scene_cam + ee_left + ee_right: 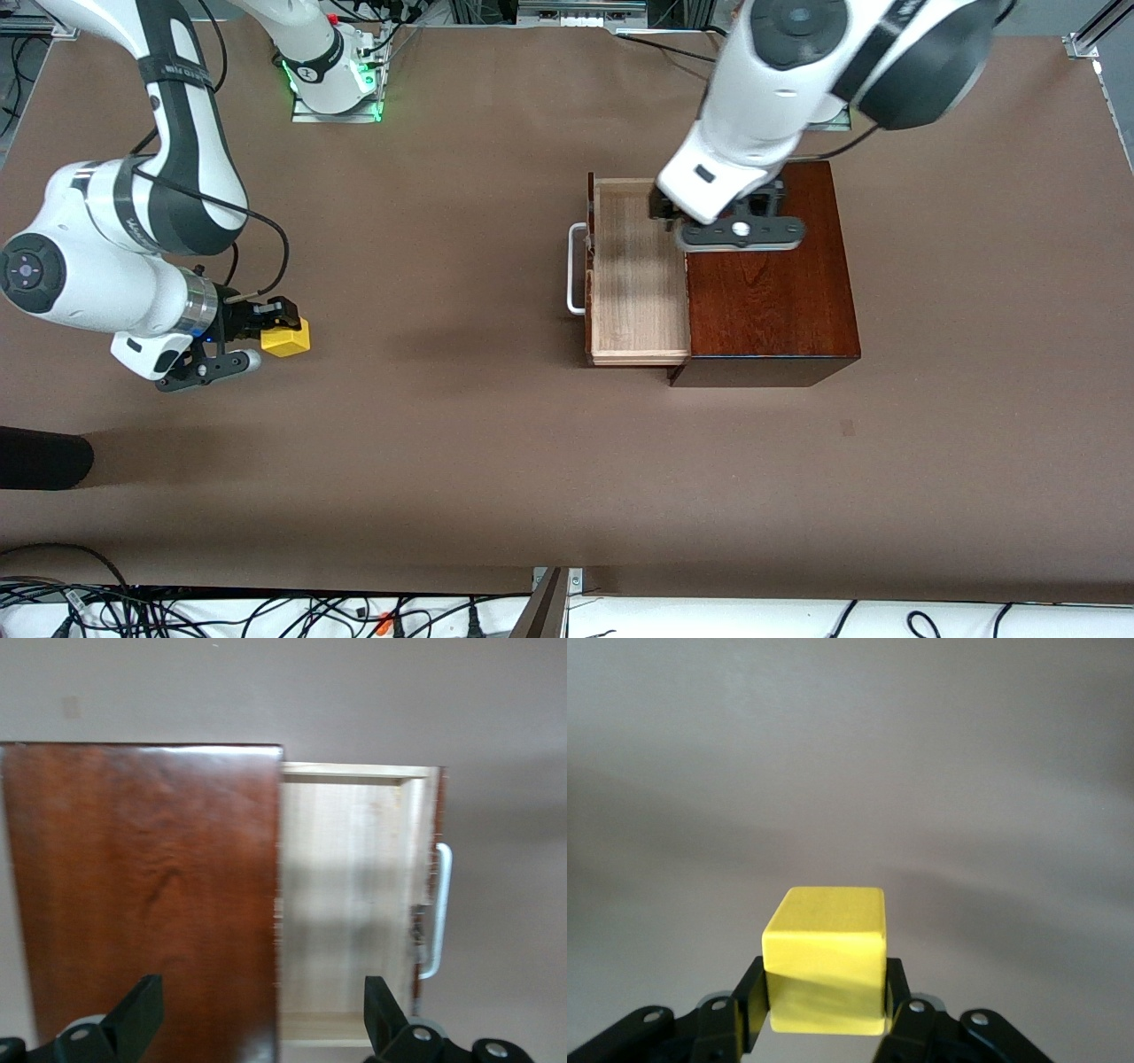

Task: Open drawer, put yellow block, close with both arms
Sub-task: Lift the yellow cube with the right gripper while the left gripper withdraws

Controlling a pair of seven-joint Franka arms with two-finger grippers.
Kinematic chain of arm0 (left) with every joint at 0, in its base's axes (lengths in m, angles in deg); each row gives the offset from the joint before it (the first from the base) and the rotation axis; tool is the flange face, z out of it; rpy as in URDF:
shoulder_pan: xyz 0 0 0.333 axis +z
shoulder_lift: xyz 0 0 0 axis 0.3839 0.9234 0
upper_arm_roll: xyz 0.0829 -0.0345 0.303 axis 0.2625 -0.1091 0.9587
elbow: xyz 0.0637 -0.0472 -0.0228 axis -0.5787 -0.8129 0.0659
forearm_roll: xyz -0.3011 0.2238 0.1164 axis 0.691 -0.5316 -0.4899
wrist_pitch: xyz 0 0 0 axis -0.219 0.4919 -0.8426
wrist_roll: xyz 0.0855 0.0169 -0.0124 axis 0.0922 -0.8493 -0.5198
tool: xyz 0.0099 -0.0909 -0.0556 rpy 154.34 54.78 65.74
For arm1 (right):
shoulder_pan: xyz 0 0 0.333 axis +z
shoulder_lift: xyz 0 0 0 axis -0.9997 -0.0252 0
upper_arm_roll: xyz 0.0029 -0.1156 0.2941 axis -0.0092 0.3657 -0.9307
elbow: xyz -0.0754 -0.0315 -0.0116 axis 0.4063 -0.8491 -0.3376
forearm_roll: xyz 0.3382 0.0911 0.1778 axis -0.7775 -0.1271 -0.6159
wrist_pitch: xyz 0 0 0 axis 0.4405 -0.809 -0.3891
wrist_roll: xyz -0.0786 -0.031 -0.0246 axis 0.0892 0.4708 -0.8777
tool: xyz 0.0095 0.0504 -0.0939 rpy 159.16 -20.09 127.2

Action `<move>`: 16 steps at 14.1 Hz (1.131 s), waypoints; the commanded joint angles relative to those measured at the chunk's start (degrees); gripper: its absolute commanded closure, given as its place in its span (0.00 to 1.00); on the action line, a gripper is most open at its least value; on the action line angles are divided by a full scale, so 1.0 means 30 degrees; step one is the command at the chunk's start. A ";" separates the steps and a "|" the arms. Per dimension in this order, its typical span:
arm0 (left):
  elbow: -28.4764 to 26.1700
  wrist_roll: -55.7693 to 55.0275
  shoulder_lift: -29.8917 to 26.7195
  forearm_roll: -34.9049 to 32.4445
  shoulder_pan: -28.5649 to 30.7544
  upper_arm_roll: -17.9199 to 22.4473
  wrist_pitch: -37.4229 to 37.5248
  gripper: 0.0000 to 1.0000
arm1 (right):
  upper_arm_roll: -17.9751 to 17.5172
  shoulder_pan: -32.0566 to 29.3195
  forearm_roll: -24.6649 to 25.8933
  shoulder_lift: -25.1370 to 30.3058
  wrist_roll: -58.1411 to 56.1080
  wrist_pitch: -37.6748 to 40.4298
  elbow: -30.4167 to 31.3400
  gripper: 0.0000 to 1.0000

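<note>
The yellow block (291, 339) sits between the fingers of my right gripper (271, 330), high over the bare table at the right arm's end. In the right wrist view the gripper (824, 997) is shut on the block (824, 935), one finger on each side. The drawer (638, 275) stands pulled out of the dark wooden box (771, 283), its pale tray empty and its white handle (576, 270) toward the right arm. My left gripper (678, 215) hangs open over the seam between box top and tray. In the left wrist view its fingers (142, 1010) straddle the box (151, 886) and drawer (345, 904).
A black object (40, 459) lies at the table's edge at the right arm's end, nearer the front camera. Cables run along the table's front edge (266, 611). Brown tabletop (443, 354) stretches between the block and the drawer.
</note>
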 commanded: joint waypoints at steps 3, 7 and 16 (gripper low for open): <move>-0.1449 0.3799 -0.2484 0.1488 0.3701 -0.0186 0.1149 0.00 | -0.0132 0.1946 -0.0227 -0.0202 0.3695 0.1820 -0.1963 0.86; -0.1478 0.6465 -0.3248 0.1842 0.4445 0.1504 0.2001 0.00 | -0.0161 0.5166 -0.0315 -0.0376 0.8672 0.1646 -0.2400 0.86; -0.3350 1.0927 -0.5065 0.2605 0.2216 0.7461 0.1362 0.00 | -0.0161 1.1000 -0.0373 -0.2602 1.7554 -0.0460 -0.5448 0.86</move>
